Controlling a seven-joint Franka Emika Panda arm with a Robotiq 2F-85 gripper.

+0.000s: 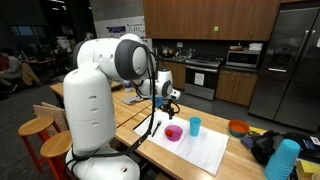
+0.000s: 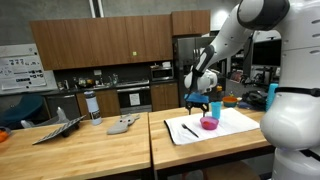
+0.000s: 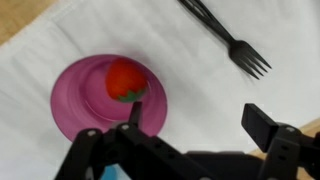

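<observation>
The end effector (image 3: 200, 128) is wide open. Its two black fingers (image 3: 262, 122) stand far apart. Nothing is between them, so it holds nothing. In both exterior views it points down and hangs in the air above the things, not touching them.

The nearest thing is a pink bowl (image 3: 70, 95). In the wrist view the bowl is at about 10 o'clock from the end effector. One finger shows in front of the bowl's rim, at about 5 o'clock on the bowl.

A red strawberry (image 3: 125, 78) lies inside the pink bowl. It sits a little off the middle, toward 2 o'clock. Its green leaves point toward 5 o'clock.

A black fork (image 3: 225, 35) lies at about 1 o'clock from the end effector, well apart from the bowl. Its prongs point toward 4 o'clock.

The bowl and the fork both rest on a white cloth (image 3: 200, 75). The cloth lies flat on the wooden surface (image 3: 15, 15).

In an exterior view, a small blue cup (image 1: 195, 126) stands upright on the cloth, just beside the bowl at 3 o'clock. Farther off, at about 3 o'clock again, an orange bowl (image 1: 238, 127) sits on the wood. The big white arm (image 1: 105, 90) rises at 9 o'clock from the cloth.
</observation>
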